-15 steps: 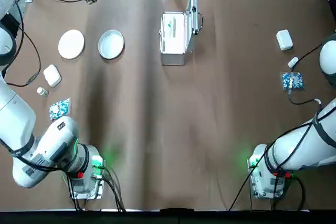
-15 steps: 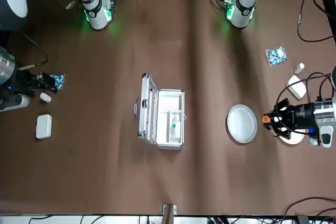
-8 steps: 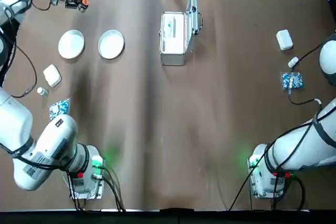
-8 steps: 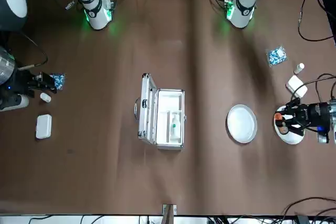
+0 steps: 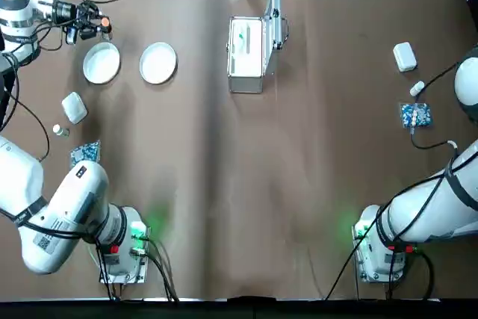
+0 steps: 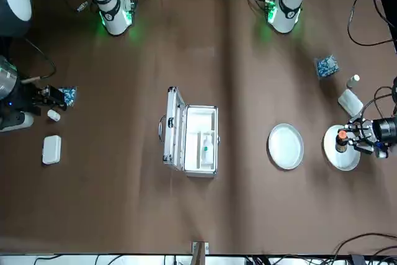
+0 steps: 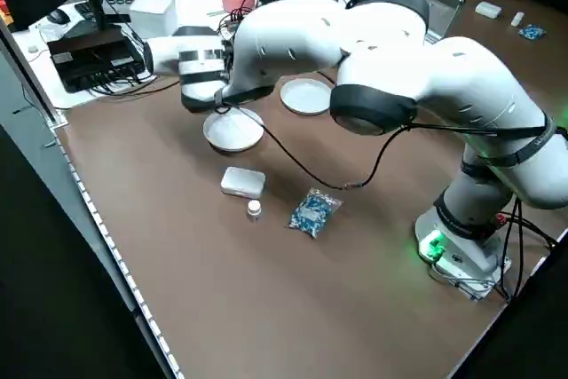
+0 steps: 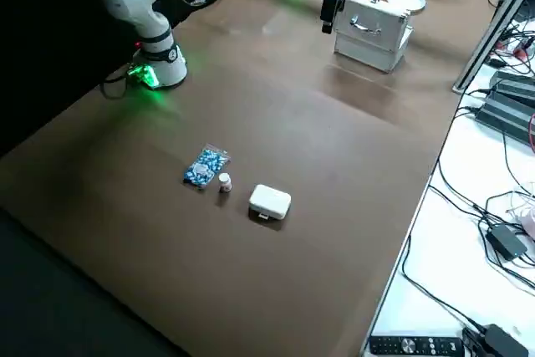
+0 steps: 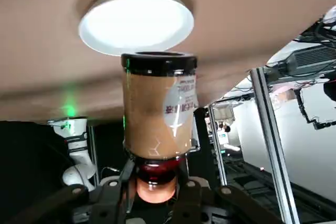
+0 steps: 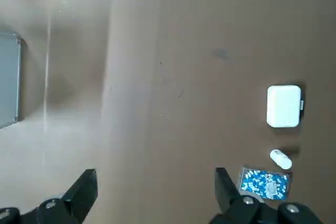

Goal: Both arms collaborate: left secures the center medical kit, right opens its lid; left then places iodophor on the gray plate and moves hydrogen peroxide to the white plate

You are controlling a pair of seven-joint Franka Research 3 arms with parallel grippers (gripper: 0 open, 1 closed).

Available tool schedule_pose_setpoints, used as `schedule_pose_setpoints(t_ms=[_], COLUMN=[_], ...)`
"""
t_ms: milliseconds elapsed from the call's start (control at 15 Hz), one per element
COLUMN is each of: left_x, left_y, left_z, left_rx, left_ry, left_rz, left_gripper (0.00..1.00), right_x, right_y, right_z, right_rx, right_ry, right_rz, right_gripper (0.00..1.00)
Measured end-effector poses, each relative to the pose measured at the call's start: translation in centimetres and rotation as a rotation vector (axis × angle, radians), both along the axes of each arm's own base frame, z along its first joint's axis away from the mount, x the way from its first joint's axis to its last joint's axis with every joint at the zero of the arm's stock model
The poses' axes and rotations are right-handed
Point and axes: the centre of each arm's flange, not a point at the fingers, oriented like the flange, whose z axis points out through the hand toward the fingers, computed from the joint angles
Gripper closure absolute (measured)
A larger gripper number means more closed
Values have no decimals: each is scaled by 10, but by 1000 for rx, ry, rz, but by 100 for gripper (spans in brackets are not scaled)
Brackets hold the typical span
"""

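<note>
At the far middle of the brown counter (image 5: 246,177) stood the medical kit (image 5: 246,56), a white case edged in silver, its lid (image 5: 275,16) raised upright on the right side with the slim handle facing outward; a small item with a green mark lay inside. Far to the left, the left pincer (image 6: 353,141) hung over the gray plate (image 5: 101,63), clamped on a bottle (image 9: 158,111) with an amber body, a white label, a black collar and an orange cap. Just beside that plate to the right sat the white plate (image 5: 158,63), apart from it. Over at the right edge, the right pincer (image 10: 152,187) hovered above bare counter with fingers spread wide, holding nothing.
</note>
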Motion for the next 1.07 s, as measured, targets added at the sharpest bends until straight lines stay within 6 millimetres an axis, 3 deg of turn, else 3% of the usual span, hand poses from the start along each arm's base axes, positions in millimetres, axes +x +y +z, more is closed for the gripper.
schedule_pose_setpoints(t_ms=[333,1067], left_x=[-13,-38], left_y=[18,81], left_z=[-31,-91], left_rx=[-53,-109], left_ry=[21,4], left_rz=[25,154], left_gripper=[67,67], right_x=[0,0], right_y=[0,1], right_z=[0,0], right_rx=[0,1], right_ry=[-2,-3], right_rz=[1,3], right_gripper=[1,1])
